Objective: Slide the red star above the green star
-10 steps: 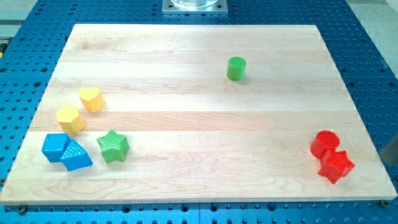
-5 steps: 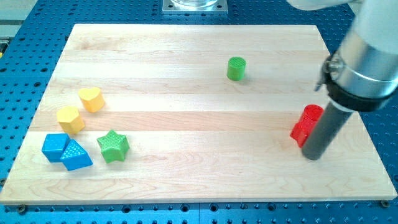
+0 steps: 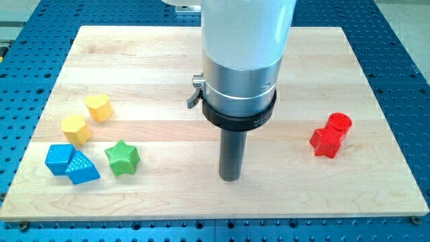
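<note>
The red star (image 3: 325,142) lies at the view's right, touching a red cylinder (image 3: 338,125) just above and right of it. The green star (image 3: 122,158) lies at the lower left of the wooden board (image 3: 168,60). My tip (image 3: 230,178) rests on the board near the bottom centre, between the two stars. It is well left of the red star and touches no block. The arm's wide grey body hides the board's upper middle.
Left of the green star are a blue triangle (image 3: 82,169) and a blue cube (image 3: 59,158), touching. Above them lie a yellow hexagon (image 3: 75,128) and a yellow heart (image 3: 99,106). Blue perforated table surrounds the board.
The red star and cylinder were pushed up and left from the board's lower right corner. My tip then swept left to the bottom centre. The arm now hides the green cylinder.
</note>
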`<state>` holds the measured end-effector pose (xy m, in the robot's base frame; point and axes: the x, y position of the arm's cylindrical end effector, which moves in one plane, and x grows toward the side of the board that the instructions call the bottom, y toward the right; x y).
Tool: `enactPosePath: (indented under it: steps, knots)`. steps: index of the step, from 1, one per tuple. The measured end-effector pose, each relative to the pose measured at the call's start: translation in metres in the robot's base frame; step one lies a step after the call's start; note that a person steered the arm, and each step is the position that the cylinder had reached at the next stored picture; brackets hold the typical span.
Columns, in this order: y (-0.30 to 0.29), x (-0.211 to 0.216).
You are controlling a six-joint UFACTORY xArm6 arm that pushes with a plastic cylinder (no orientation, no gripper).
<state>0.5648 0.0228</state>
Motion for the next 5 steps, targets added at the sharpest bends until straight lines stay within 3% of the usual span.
enactPosePath:
  steps: [2,5]
  knots:
    - [0.016,0.023]
    - [0.142,0.014]
